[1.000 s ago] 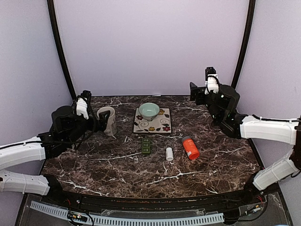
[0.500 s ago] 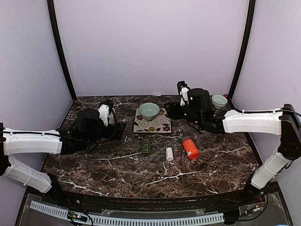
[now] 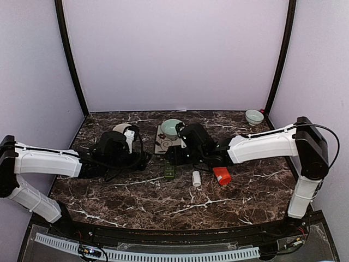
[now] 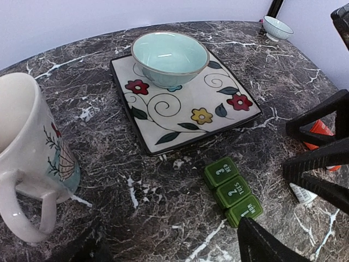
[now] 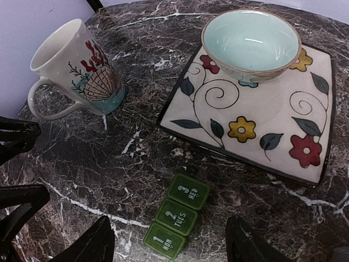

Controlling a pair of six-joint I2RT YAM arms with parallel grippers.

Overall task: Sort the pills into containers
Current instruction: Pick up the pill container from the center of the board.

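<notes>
arms (image 3: 262, 144) converged on pill box (image 5: 176, 215) (plate (image 5: 262, 114) behind)

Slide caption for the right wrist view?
Green pill box, lids shut, framed by the open right gripper; bowl on floral plate beyond.

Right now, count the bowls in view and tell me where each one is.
2. A pale green bowl sits on the flowered square plate at centre back. A smaller bowl stands alone near the table's far right corner. Others could be hidden.
</notes>
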